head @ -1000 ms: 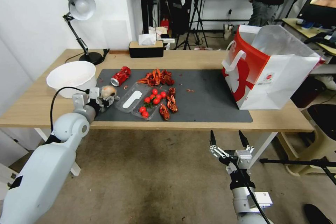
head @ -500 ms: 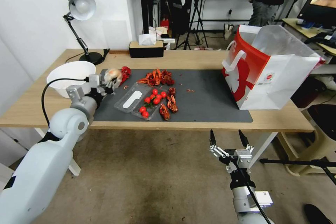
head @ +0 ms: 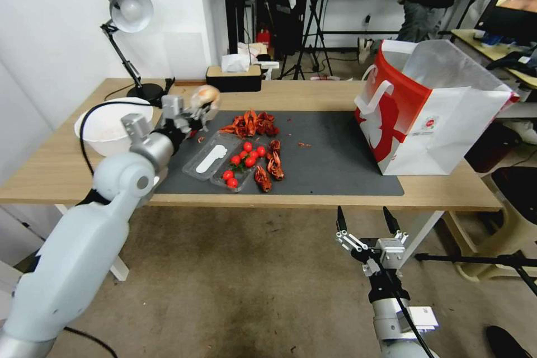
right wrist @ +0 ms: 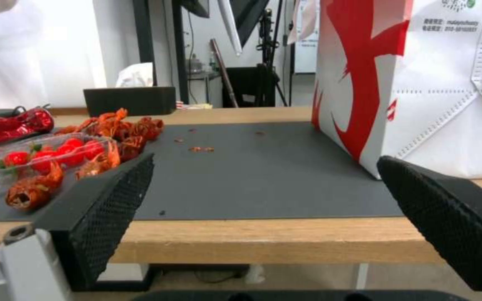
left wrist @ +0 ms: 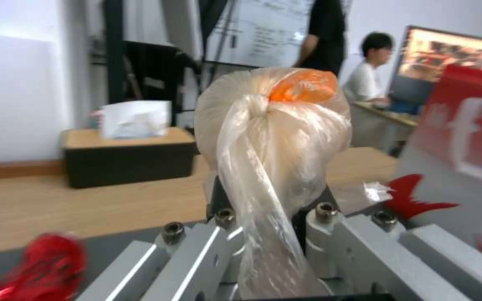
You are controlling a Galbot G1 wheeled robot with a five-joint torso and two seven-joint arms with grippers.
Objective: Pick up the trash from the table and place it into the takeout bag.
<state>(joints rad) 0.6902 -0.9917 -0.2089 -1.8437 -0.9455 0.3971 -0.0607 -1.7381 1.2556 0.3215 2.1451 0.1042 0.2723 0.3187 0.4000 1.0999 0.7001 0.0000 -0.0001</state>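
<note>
While the long light-wood table (head: 313,95) spans the head view, its dark grey mat (head: 330,162) covers the middle, and the takeout bag (head: 447,123) stands upright at the mat's three o'clock end, mouth open, red side panel facing the mat. At about nine o'clock from the mat sits the large white bowl (head: 103,134), with a desk lamp (head: 128,11) beyond it at eleven o'clock and a black tissue box (head: 233,78) at the far edge, near twelve. On the mat lie a clear plastic tray (head: 215,159) holding cherry tomatoes (head: 246,158), with red crayfish shells (head: 251,123) at the tray's twelve and three o'clock sides. The left gripper (head: 197,107) is raised above the mat's ten o'clock corner, its jaws clamped on the plastic-wrapped pale lump (head: 206,95), which is clear of the table; in the left wrist view the lump (left wrist: 274,125) shows knotted clear film with an orange patch at its top, its tail pinched between the jaws. The crushed red can (right wrist: 6,125) lies on the mat beside the shells. The right gripper (head: 366,224) is held in front of the table's near edge at about five o'clock, jaws spread wide and holding nothing, pointing toward the bag.
</note>
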